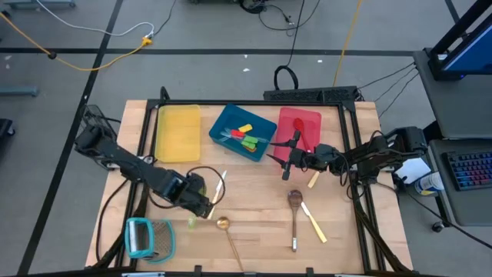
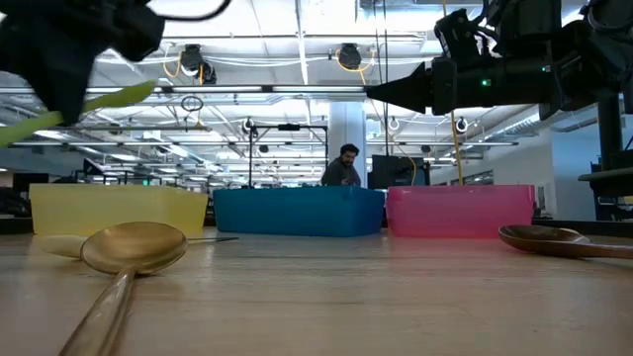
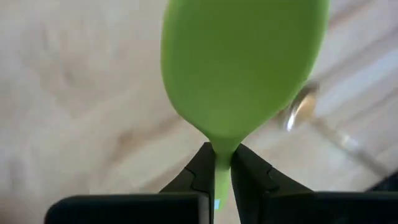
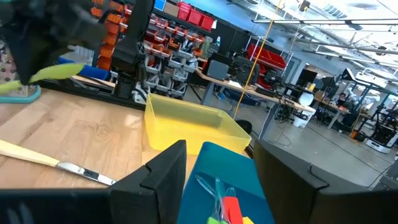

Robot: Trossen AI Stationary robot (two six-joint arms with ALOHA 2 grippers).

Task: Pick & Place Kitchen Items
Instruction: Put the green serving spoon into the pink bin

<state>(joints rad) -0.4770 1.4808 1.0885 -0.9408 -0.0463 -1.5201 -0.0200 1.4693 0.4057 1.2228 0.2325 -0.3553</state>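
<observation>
We saw the left gripper (image 1: 201, 206) over the bench (image 1: 254, 231) toward its front left part, its fingers (image 3: 200, 168) closed on the thin neck of a green spatula (image 3: 242, 68) — the broad blade stuck out ahead of the fingertips, lifted off the wood. Just beside it lay a brass spoon (image 1: 228, 235), bowl up, handle running toward the front edge. A cream-handled knife (image 1: 218, 187) lay close behind the gripper.

The right gripper (image 1: 290, 163) hung at the front edge of the red tray (image 1: 304, 123), near the back right of the bench; its fingers (image 4: 158, 177) stood apart and held nothing. The blue tray (image 1: 227, 127) in the middle carried several small coloured tools — the yellow tray (image 1: 178, 132) sat next to it. A wooden spoon (image 1: 294, 209) and a second knife (image 1: 314, 221) lay toward the front right. The grater (image 1: 147, 237) rested at the front left corner.
</observation>
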